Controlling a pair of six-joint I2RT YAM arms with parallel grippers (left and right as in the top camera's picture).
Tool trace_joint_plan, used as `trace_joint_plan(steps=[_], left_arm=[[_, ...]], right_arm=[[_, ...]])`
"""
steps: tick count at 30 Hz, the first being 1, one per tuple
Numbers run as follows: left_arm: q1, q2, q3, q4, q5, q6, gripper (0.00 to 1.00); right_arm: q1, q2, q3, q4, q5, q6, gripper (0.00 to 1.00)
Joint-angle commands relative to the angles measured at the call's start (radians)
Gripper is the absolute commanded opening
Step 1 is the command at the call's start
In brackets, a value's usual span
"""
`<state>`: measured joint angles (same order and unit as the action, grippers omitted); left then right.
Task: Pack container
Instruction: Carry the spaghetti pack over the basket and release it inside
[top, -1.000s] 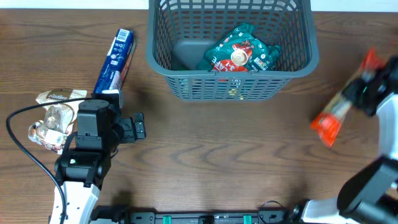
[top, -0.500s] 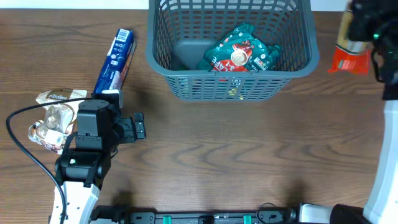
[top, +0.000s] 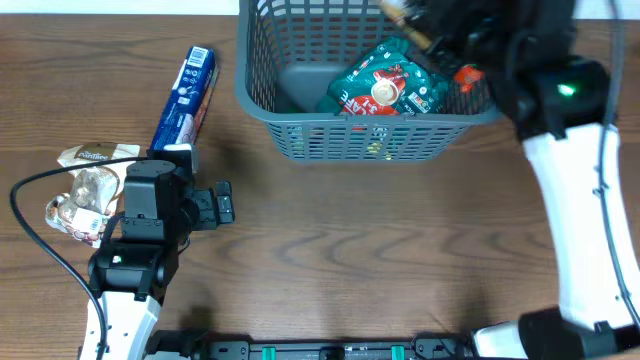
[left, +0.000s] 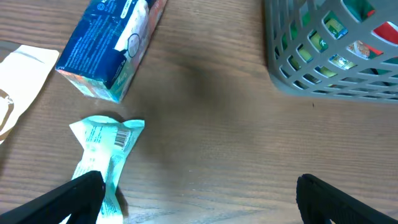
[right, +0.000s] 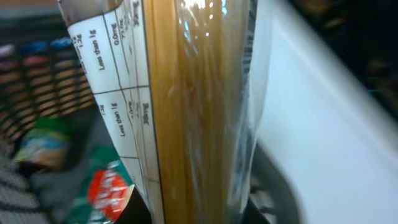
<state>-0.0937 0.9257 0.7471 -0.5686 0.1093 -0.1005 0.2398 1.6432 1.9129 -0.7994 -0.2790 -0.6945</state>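
Your right gripper (top: 435, 38) is over the basket's (top: 370, 140) right half, clamped on the spaghetti packet (right: 186, 112). The packet fills the wrist view and hides the fingers. The basket sits at the table's far edge with a green packet (top: 385, 85) already inside, right of centre.

The spaghetti looks long and stiff, so turn it along the basket's length before you lower it, or an end may catch the rim. Aim for the bare floor left of the green packet, go low, then let go. A drop from this height could snap the strands.

Your left gripper (left: 199, 190) is spread wide and empty, well left of the basket, near the blue box (left: 112, 43).

A second ago the right arm held the packet low, well right of the basket. Half a second ago it was beside the right rim. The left arm, the box and the green packet have not moved.
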Motion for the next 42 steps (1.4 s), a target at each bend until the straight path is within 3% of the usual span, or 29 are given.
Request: trace_joint_plan(steps=[1,15,18,19,21,27,32,37,42], left_arm=[[-0.001,0.001,0.022,0.0,0.011,0.013,0.99],[-0.001,0.001,0.022,-0.005,0.011,0.013,0.98],[-0.001,0.001,0.022,-0.016,0.011,0.013,0.98],[-0.001,0.001,0.022,-0.019,0.011,0.013,0.98],[-0.001,0.001,0.022,-0.023,0.011,0.013,0.99],[-0.002,0.001,0.022,-0.026,0.011,0.013,0.98],[-0.001,0.0,0.022,-0.026,0.011,0.013,0.99],[-0.001,-0.001,0.051,-0.035,0.01,0.013,0.99],[0.042,0.064,0.269,-0.183,0.01,-0.034,0.99]], right_arm=[[0.042,0.077,0.034,-0.039,-0.032,-0.053,0.01],[0.076,0.372,0.034,-0.26,-0.016,-0.119,0.02],[0.076,0.375,0.034,-0.262,-0.017,-0.119,0.12],[0.076,0.374,0.034,-0.259,-0.017,-0.118,0.18],[0.076,0.369,0.034,-0.259,-0.017,-0.118,0.52],[0.076,0.326,0.04,-0.229,-0.017,-0.05,0.99],[0.057,0.257,0.106,-0.156,-0.017,0.098,0.99],[-0.048,0.174,0.236,-0.063,0.035,0.398,0.99],[-0.24,0.097,0.286,-0.105,0.081,0.674,0.99]])
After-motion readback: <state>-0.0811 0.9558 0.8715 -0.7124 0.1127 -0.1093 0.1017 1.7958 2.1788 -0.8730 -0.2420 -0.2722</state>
